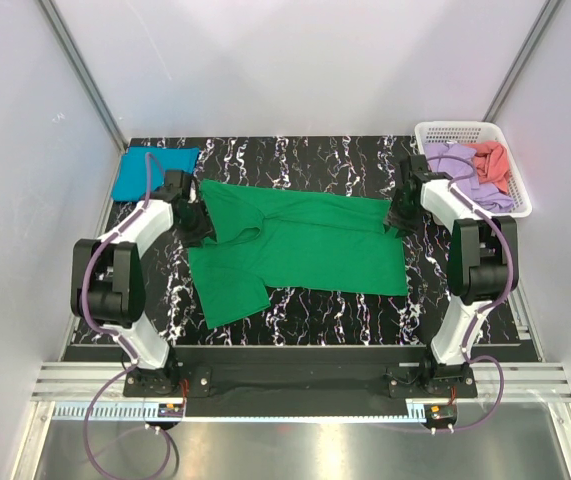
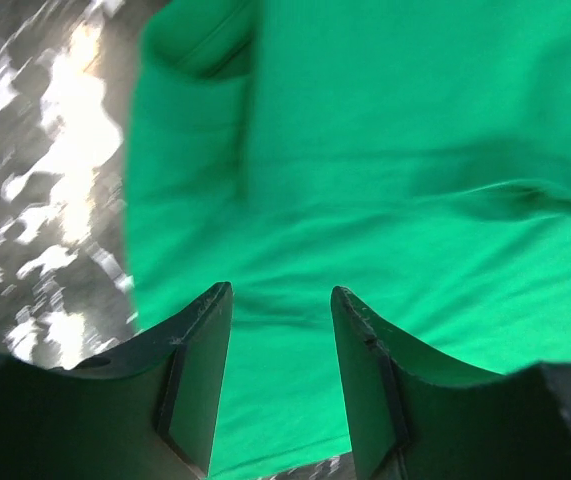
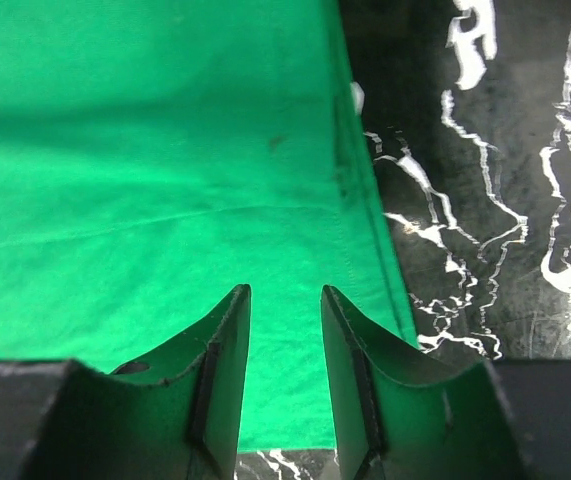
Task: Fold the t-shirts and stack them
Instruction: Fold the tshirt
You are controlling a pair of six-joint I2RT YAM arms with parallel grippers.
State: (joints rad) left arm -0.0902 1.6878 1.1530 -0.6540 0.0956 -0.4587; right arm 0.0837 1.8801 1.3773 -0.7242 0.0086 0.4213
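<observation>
A bright green t-shirt (image 1: 300, 250) lies partly folded across the middle of the black marbled table (image 1: 355, 160), its collar to the left and its hem to the right. My left gripper (image 1: 193, 222) is open over the middle of the shirt's collar-side edge; green cloth (image 2: 365, 180) fills its view, with nothing between the fingers. My right gripper (image 1: 395, 218) is open over the far hem corner (image 3: 265, 200). A teal-blue folded shirt (image 1: 150, 170) lies at the far left. Lilac (image 1: 455, 165) and coral (image 1: 493, 160) shirts lie crumpled in the basket.
A white lattice basket (image 1: 520, 195) stands at the far right corner. White enclosure walls stand on both sides and behind. Bare table shows right of the hem in the right wrist view (image 3: 485, 200).
</observation>
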